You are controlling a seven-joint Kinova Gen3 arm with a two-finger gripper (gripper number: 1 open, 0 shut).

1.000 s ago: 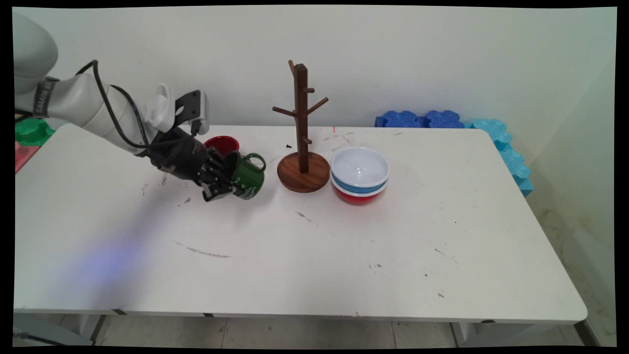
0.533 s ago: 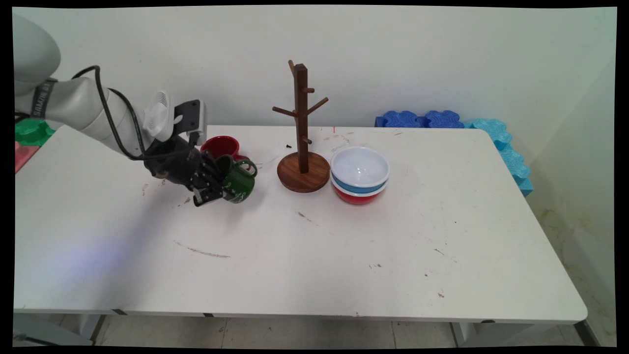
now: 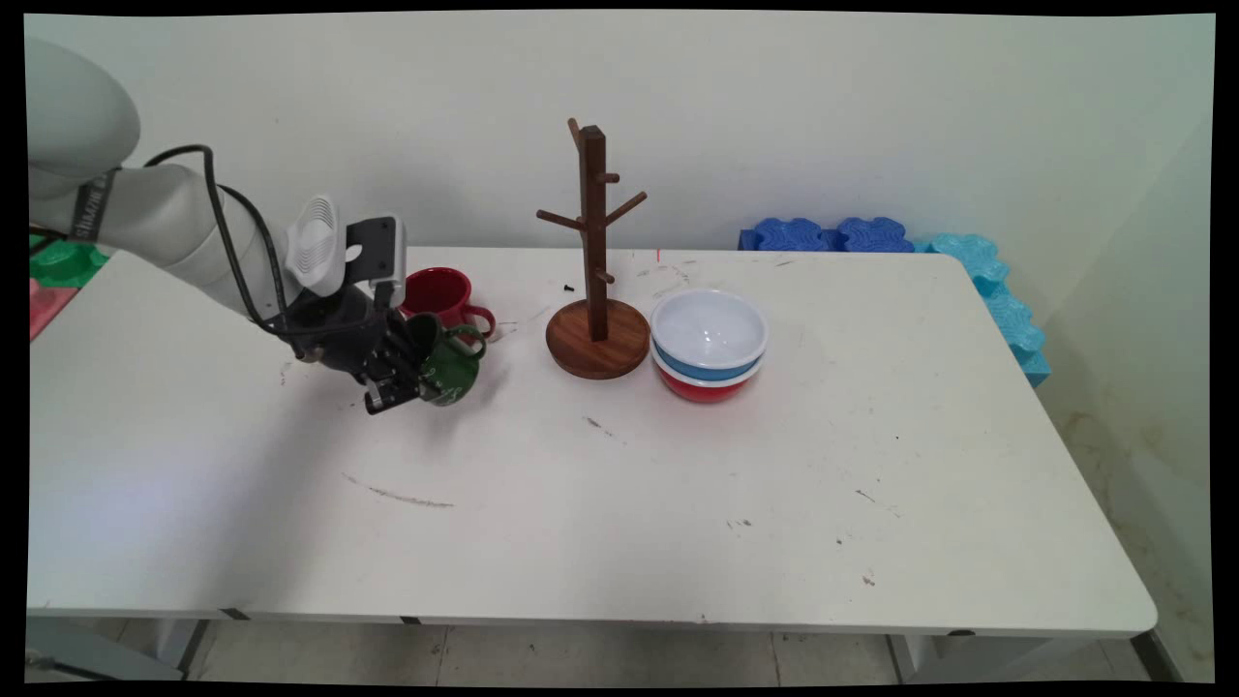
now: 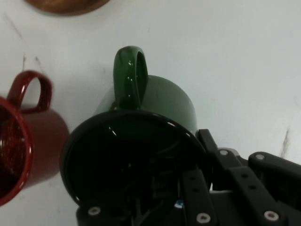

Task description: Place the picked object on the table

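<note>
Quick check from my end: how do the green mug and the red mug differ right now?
The green mug is tipped on its side in the end effector, which is shut on its rim; the red mug stands upright on the table, untouched. The green mug is nearer the camera; the red one sits behind it. Both have one loop handle.

What we are only half seeing

In the hand view, the gripper (image 4: 207, 188) is rising from the bottom edge, which is cutting off its linkage, and one finger is disappearing inside the dark mouth of the green mug (image 4: 155, 101), so we are not seeing its tip. The red mug (image 4: 28, 141) is being clipped by the left edge (its handle, part of the rim and much of the body are showing), and the wooden stand's base (image 4: 66, 4) is being cropped by the top edge. In the main view, the gripper (image 3: 407, 373) is covering the green mug's (image 3: 450, 368) left side, and the red bowl (image 3: 705, 387) is lying mostly hidden under the stacked blue bowl (image 3: 707, 366).
</note>
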